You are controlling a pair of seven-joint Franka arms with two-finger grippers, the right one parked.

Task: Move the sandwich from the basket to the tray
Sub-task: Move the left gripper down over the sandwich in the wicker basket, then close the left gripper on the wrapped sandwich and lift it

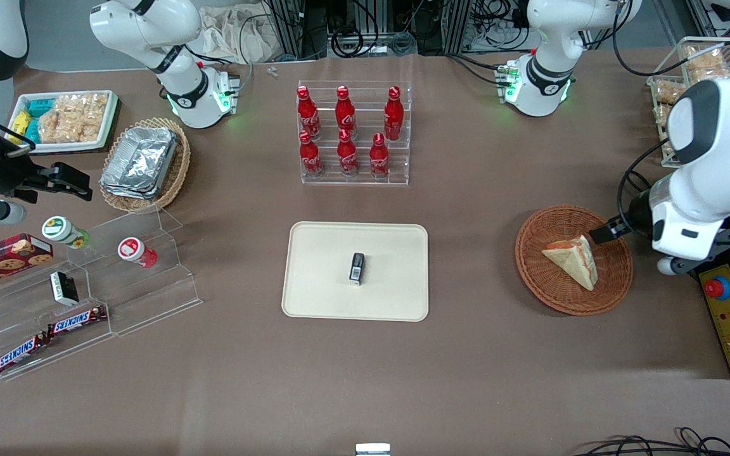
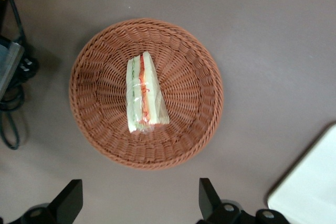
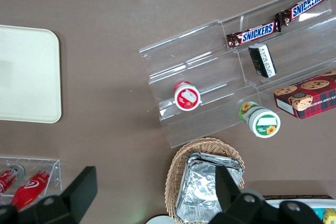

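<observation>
Front view shows the gripper (image 1: pixel 601 233) hovering above the basket's (image 1: pixel 545 288) rim at about two o'clock from the sandwich (image 1: pixel 573 259); wrist view shows its fingers (image 2: pixel 69 199) spread wide, holding nothing. The sandwich lies in the middle of the basket, filling edge up. The tray (image 1: pixel 314 253) sits well apart toward the parked arm, at nine o'clock, carrying a small dark packet (image 1: pixel 357 268). Red Coca-Cola bottles (image 1: pixel 346 133) fill a clear rack; Snickers bars (image 1: pixel 77 320) lie on clear shelves.
</observation>
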